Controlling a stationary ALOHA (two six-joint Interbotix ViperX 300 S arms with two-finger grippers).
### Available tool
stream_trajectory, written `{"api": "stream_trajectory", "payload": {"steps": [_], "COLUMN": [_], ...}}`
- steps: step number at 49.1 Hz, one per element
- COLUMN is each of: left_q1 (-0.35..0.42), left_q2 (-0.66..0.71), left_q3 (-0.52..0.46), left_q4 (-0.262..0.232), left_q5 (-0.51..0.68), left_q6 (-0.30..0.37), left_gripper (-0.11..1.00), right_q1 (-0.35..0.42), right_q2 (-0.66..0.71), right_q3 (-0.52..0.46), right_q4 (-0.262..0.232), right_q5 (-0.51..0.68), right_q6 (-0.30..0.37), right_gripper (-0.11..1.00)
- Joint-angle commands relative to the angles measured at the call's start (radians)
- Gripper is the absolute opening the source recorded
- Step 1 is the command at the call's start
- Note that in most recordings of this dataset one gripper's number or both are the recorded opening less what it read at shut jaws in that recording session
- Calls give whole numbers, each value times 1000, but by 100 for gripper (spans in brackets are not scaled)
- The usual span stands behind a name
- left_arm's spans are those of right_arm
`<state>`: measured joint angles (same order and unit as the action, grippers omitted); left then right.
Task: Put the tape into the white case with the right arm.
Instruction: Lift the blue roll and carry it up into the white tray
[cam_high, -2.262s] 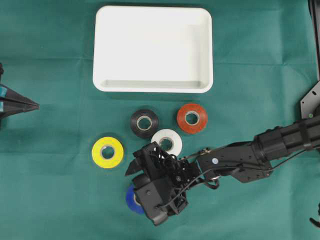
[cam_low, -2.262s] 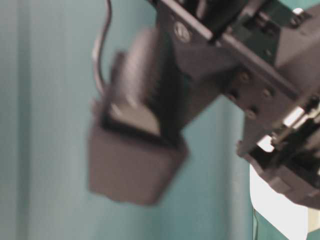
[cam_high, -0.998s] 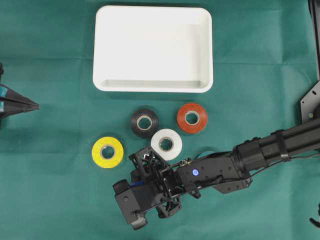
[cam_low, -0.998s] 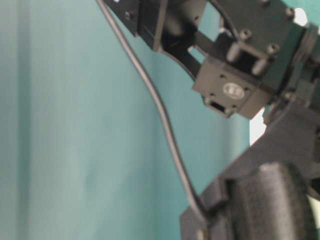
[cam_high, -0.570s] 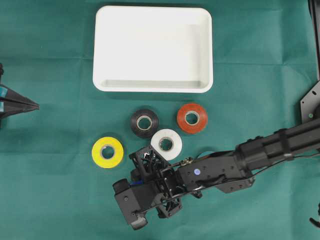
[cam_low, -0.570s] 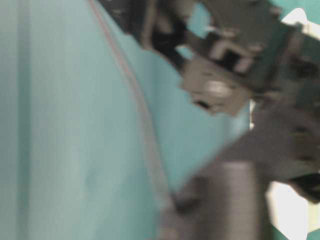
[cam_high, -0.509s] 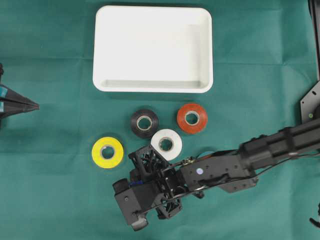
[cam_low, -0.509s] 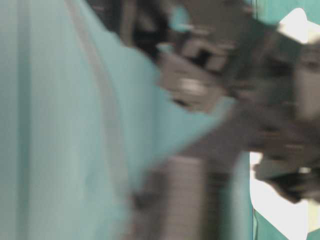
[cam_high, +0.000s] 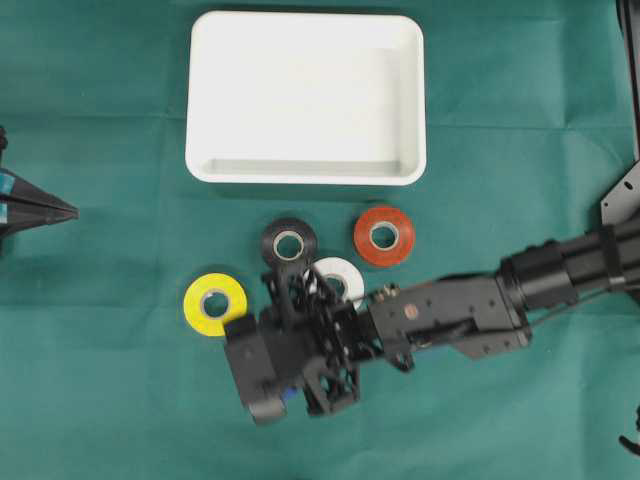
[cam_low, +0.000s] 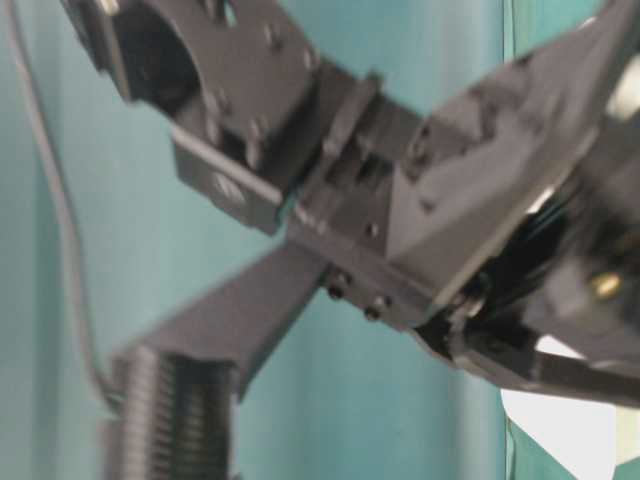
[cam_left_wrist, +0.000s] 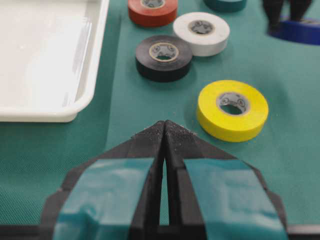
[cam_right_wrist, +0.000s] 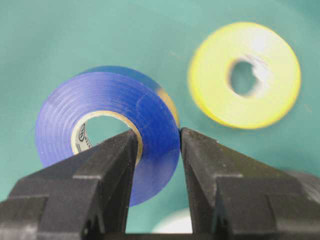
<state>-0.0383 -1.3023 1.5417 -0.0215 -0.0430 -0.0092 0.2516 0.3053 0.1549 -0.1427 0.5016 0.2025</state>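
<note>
The right end effector (cam_right_wrist: 156, 145) grips the blue tape (cam_right_wrist: 107, 127) by its wall — roll roughly flat, hole facing the wrist camera, yellow tape (cam_right_wrist: 245, 75) beyond.

Blurred right arm (cam_low: 330, 230) fills the frame — teal cloth (cam_low: 400, 400) behind.

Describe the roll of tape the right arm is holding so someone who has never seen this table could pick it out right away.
Start at the white case at the far side of the green cloth; a cluster of tape rolls lies just in front of it. The black right arm reaches past them, and its pincer is shut on the blue tape, one finger through the core. It is the only blue roll.
</note>
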Motion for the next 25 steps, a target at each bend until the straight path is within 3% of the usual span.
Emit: {"api": "stream_trajectory", "payload": {"steps": [1,14,25], "left_q1": [-2,-2,-2], "left_q2": [8,8,8], "left_q3": [-12,-12,-11], "left_q4": [-2,-2,-2], "left_q5": [-5,-5,-5], "left_q6": [0,0,0], "left_gripper": [0,0,0], "right_q1": [-49,-187,-311], "right_q2": [-57,-84,-91], "right_q3": [-21,-20,-21], "right_q4": [-3,-21,-89], "right_q5": [17,25,18], "right_q6": [9,11,12], "right_gripper": [1,1,1]}}
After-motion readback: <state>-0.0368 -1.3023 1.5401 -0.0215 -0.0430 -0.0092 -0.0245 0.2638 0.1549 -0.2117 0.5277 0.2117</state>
